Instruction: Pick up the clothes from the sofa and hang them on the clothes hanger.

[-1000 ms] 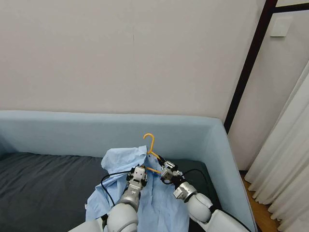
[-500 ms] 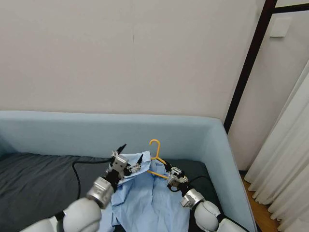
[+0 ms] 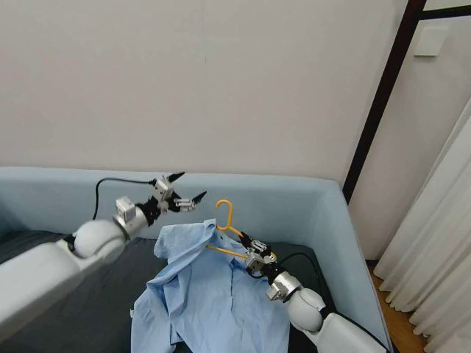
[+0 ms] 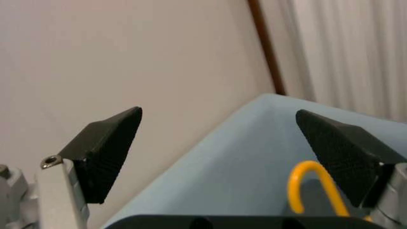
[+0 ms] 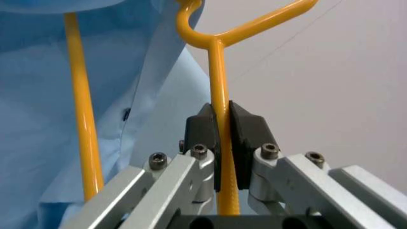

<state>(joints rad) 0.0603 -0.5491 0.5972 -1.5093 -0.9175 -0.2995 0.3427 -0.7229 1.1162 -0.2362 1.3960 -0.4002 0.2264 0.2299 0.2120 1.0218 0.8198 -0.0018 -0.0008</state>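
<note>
A light blue shirt (image 3: 210, 294) lies spread on the sofa's dark seat, its collar draped over a yellow hanger (image 3: 228, 228). My right gripper (image 3: 255, 258) is shut on the hanger's bar beside the collar; the right wrist view shows the black pads clamping the yellow hanger (image 5: 219, 119) with the blue shirt (image 5: 38, 119) beside it. My left gripper (image 3: 179, 200) hangs open in the air above and left of the shirt's collar, in front of the sofa back. Its black fingertips (image 4: 108, 148) stand wide apart, with the hanger hook (image 4: 308, 183) seen beyond them.
The light blue sofa (image 3: 324, 220) has a padded back and a right armrest around the dark seat (image 3: 59, 272). A plain wall rises behind. A dark door frame (image 3: 375, 110) and white curtains (image 3: 441, 243) stand to the right.
My left gripper has let go of the shirt and risen up and left, away from the collar. The shirt has spread flatter, and the right gripper has kept its hold on the hanger.
</note>
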